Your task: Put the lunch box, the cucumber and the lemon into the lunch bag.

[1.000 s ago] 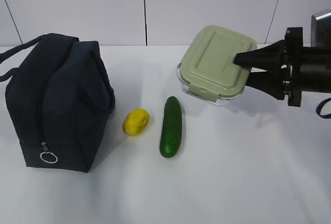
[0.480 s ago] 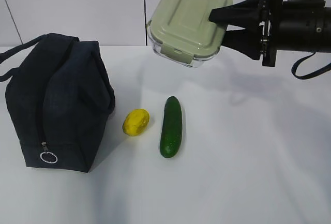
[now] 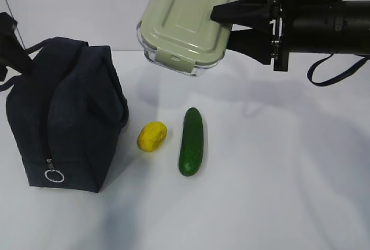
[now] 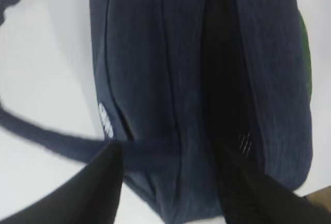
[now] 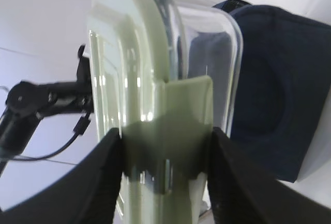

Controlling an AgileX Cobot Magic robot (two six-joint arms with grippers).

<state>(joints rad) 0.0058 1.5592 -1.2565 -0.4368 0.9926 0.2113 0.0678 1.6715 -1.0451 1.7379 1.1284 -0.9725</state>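
Observation:
My right gripper (image 3: 224, 23) is shut on the lunch box (image 3: 186, 22), gripping its pale green lid and glass base at the right side and holding it tilted in the air, above and right of the lunch bag (image 3: 66, 117). In the right wrist view the lunch box (image 5: 155, 79) stands edge-on between the fingers, with the bag (image 5: 269, 79) behind it. The lemon (image 3: 152, 136) and the cucumber (image 3: 191, 141) lie on the table beside the bag. My left gripper (image 4: 170, 172) is open over the bag's end (image 4: 155, 79), its fingers apart on either side, a handle strap (image 4: 62, 141) crossing under them.
The bag's zipper ring pull (image 3: 54, 175) hangs low on its near face. The white table (image 3: 277, 192) runs to a white panelled wall (image 3: 87, 7) behind. The left arm (image 3: 8, 48) shows at the far left by the bag's handles.
My right gripper has lifted the lunch box off the table and carried it up and left toward the bag. The left arm has come into view at the far left.

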